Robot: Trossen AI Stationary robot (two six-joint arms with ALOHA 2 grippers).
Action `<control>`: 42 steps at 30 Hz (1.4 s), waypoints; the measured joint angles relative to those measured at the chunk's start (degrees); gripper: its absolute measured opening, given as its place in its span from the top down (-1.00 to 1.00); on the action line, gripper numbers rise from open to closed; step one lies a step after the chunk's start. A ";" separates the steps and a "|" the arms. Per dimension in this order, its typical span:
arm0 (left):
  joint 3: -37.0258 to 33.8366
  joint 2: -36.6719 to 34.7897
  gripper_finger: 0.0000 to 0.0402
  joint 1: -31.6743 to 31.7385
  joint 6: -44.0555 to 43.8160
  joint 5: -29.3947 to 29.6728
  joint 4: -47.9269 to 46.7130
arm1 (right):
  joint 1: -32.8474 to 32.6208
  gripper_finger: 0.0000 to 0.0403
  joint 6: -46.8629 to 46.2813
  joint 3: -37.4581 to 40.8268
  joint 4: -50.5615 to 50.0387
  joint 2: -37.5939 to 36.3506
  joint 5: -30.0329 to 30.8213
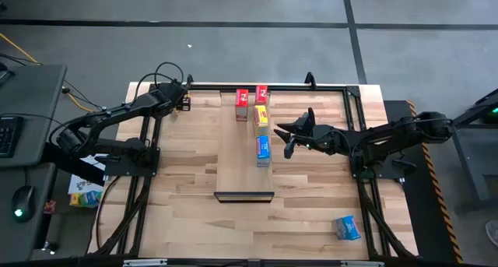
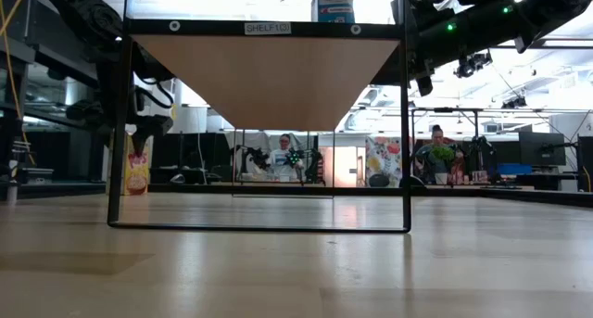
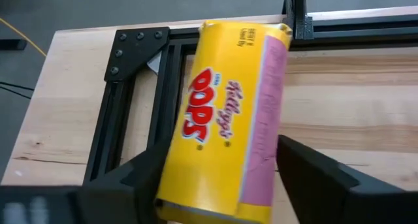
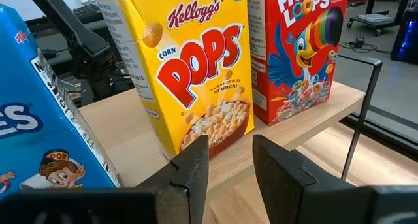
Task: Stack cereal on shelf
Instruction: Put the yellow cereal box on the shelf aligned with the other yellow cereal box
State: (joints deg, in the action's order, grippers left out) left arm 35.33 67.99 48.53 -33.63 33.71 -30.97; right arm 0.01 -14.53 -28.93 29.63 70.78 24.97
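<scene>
- Grey floor surrounded the striped wooden desk (image 1: 179, 212) in my high view. The pale shelf (image 1: 237, 154) ran down the desk's middle, its black lip (image 1: 243, 195) at the near end.
- On the shelf I counted two red boxes (image 1: 243, 104) at the far end, then a yellow box (image 1: 261, 117) and a blue box (image 1: 263, 149) along the right edge. Another blue box (image 1: 348, 227) lay on the desk near the right front corner.
- My left end effector (image 1: 184, 100) sat at the desk's far left corner; the right end effector (image 1: 289, 135) hung just beside the shelf's blue box.
- From the low view I saw the shelf's underside (image 2: 267, 77) in its black frame, with people seated in the room behind.
- My left wrist view showed the fingers (image 3: 313, 175) closing around a second yellow box (image 3: 225, 113) above the desk's frame corner.
- My right wrist view showed the fingers (image 4: 277, 168) slightly parted and holding nothing, facing the yellow box (image 4: 189, 70) standing between the blue (image 4: 39, 119) and a red (image 4: 297, 51).
</scene>
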 joint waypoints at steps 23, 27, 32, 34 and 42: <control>-0.02 -8.67 0.39 0.00 2.78 -7.43 1.21 | 0.00 0.44 0.03 0.00 0.05 0.02 0.54; -0.01 -11.21 0.41 -1.19 3.24 -9.28 1.53 | 0.00 0.44 0.03 0.00 0.00 0.02 0.55; -0.02 -14.72 0.41 -3.86 3.47 -10.73 1.78 | 0.00 0.44 0.03 0.00 -0.04 0.02 0.55; -0.01 -16.39 0.41 -5.03 3.48 -10.75 1.80 | 0.00 0.44 0.03 0.00 -0.04 0.02 0.57; 3.53 -22.26 0.42 -9.89 5.63 -11.87 2.16 | 0.00 0.44 0.03 0.00 -0.07 0.02 1.42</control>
State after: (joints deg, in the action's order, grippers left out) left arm 38.86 45.72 38.64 -28.00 21.84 -28.82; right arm 0.01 -14.50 -28.93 29.55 70.81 26.39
